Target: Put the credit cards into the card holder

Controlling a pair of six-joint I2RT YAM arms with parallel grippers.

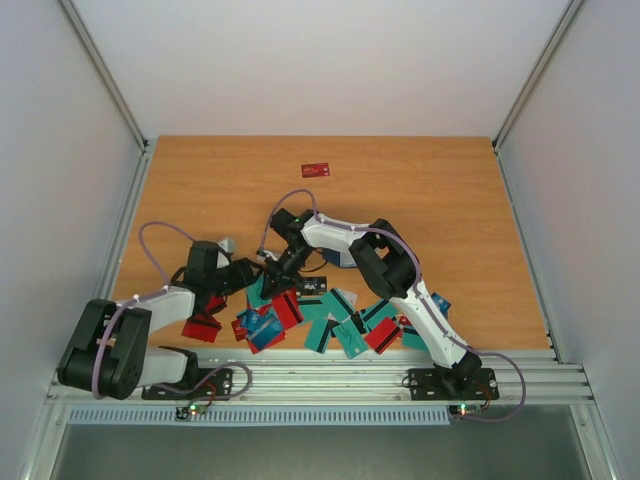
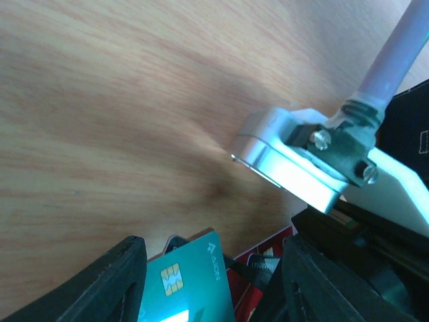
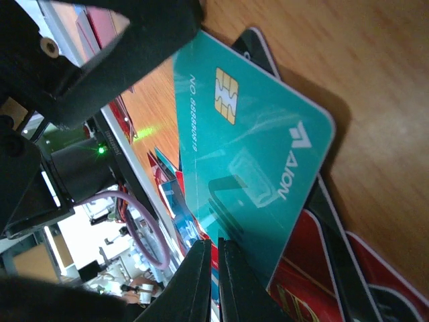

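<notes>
Where the arm bases are bolted down, a ribbed aluminium rail [image 1: 330, 372] runs along the near edge of the wooden table [image 1: 440, 190]. Just beyond the rail, from 7 to 5 o'clock, the credit cards [image 1: 340, 325] lie in an overlapping heap of teal, red, blue and black.

At the heap's 11 o'clock side the two grippers meet. The right gripper [image 3: 216, 265] is closed on the lower edge of a teal card [image 3: 248, 147] with a gold chip, which is tilted above other cards. The left gripper [image 2: 214, 258] has its jaws apart, one finger on each side of that card; contact cannot be confirmed.

A dark blue shape at table centre, mostly hidden under the right arm, is probably the card holder [image 1: 335, 260]. At 12 o'clock a single red card [image 1: 316, 169] lies well apart. White panels [image 1: 320, 60] in metal framing enclose the table on three sides.
</notes>
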